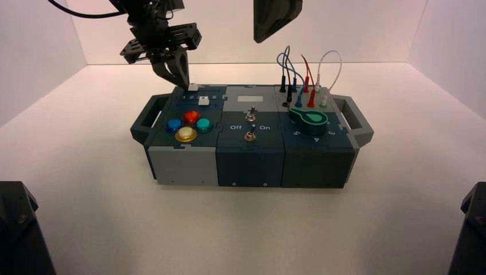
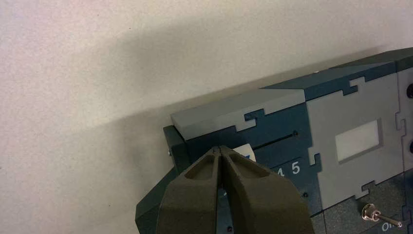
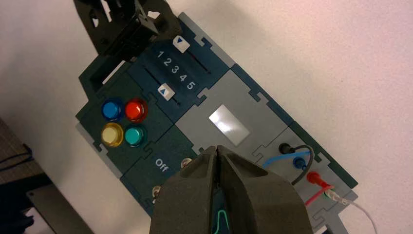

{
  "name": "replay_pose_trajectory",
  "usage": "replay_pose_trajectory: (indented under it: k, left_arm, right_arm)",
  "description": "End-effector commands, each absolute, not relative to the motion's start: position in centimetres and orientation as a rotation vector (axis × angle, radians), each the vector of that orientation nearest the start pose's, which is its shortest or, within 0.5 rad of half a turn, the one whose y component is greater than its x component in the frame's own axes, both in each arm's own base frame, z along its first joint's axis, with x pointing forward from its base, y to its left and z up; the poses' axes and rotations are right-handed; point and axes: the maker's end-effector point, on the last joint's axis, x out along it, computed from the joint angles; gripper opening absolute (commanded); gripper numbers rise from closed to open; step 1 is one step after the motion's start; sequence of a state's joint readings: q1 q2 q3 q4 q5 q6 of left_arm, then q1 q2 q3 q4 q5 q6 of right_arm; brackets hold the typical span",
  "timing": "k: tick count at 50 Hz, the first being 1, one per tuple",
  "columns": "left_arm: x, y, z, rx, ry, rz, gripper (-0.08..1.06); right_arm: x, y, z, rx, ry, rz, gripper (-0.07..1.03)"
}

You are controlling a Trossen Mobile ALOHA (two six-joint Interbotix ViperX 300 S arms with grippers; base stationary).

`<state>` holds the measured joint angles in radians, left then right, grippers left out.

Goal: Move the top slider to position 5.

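My left hand (image 1: 185, 87), shut, is at the top slider (image 1: 193, 87), upper left of the high view, perhaps touching; contact is hard to judge. The slot (image 2: 275, 141) runs rightward there, toward 5 (image 3: 191, 85). My closed right hand (image 3: 218, 148) waits upper centre, farther off. Pale counter (image 1: 246, 229) surrounds the box (image 1: 250, 166).

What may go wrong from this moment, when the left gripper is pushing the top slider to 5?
The left gripper's closed tips sit beside the top slider, not around it, so they might slip past the knob. The 5 is printed below the slot, so the push might stop short or run past it.
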<state>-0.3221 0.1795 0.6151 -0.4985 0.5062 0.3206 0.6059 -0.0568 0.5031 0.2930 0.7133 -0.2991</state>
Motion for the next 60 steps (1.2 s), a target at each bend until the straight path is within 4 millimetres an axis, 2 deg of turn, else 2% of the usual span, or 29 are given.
replay_pose_trajectory:
  k: [1,16,60]
  left_arm:
    - [34.9,-16.8,4.5,-0.046,1.261,-0.424,-0.03]
    - [34.6,-17.7,4.7,-0.048,1.263,-0.444,-0.03]
    - [34.3,-19.6,5.3,-0.033,1.261,-0.489,-0.03]
  right_arm:
    - [30.4,25.1,14.9,-0.299,1.082,0.752,-0.02]
    - [30.9,24.5,14.6,-0.291,1.090,0.732,-0.02]
    - [30.8,23.6,14.4,-0.268,1.106,0.706,-0.02]
